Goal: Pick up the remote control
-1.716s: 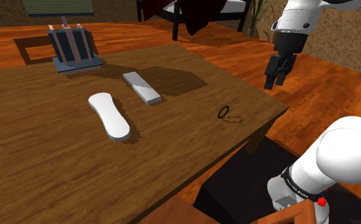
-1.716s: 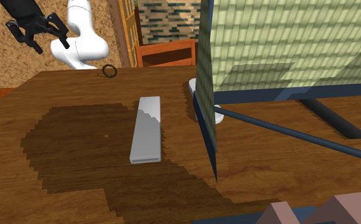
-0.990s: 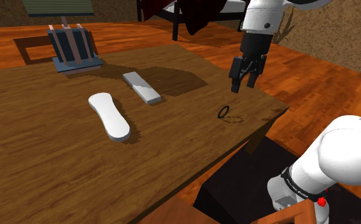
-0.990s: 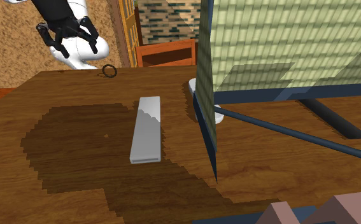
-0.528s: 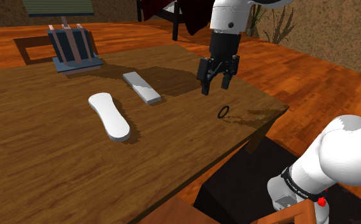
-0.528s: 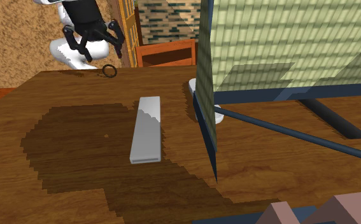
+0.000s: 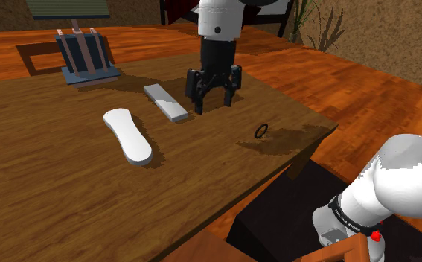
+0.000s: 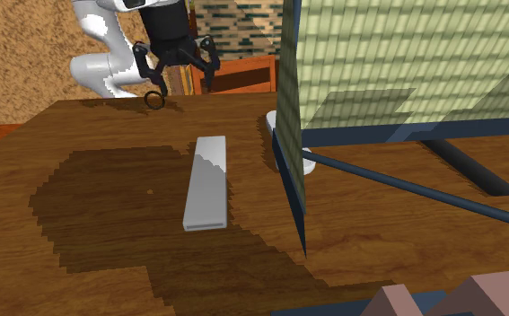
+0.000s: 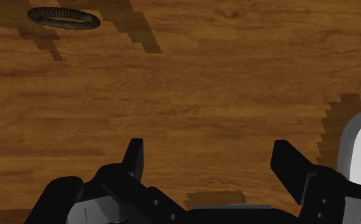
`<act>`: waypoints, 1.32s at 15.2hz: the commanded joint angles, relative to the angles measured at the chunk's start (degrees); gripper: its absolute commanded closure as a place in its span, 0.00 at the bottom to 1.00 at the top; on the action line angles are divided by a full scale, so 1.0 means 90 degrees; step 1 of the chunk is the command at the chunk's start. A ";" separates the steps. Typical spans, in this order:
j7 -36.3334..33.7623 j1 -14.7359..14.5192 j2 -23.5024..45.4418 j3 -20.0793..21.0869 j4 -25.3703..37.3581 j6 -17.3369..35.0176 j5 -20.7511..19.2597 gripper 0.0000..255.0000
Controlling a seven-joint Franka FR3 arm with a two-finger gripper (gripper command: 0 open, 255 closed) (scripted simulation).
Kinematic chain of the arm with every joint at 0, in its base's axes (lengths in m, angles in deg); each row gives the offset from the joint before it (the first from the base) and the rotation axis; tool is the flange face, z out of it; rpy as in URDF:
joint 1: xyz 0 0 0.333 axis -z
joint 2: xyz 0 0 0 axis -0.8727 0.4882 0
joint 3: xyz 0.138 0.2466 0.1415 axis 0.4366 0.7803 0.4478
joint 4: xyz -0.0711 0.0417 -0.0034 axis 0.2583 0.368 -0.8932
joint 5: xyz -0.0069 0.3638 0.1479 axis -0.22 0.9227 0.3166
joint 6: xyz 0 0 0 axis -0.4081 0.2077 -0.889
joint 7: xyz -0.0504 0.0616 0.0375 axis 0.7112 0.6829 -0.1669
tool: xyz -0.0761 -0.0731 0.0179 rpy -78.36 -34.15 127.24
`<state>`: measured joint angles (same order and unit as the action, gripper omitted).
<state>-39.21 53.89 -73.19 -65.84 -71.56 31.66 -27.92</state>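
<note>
The all-black two-finger pincer (image 7: pixel 214 106) hangs above the brown wooden tabletop (image 7: pixel 60 201) with its fingers spread wide, pinching nothing. The flat grey rectangular remote control (image 7: pixel 166 102) lies on the tabletop just beside it, on the shoulder view's left, untouched. A small black ring (image 7: pixel 261 132) lies on the pincer's other side, near the tabletop's edge. A white rounded oblong object (image 7: pixel 127 135) lies beyond the remote control.
</note>
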 commanded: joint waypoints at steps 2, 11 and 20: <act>-0.0548 -0.0132 0.0778 0.0295 0.0725 0.0085 -0.0273 0.00; -0.1980 -0.1020 0.3363 0.0672 0.3654 -0.0388 -0.1529 0.00; -0.2406 -0.1775 0.4840 0.0551 0.5435 -0.0754 -0.2142 0.00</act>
<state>-60.90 37.74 -29.50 -60.86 -21.74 24.09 -47.24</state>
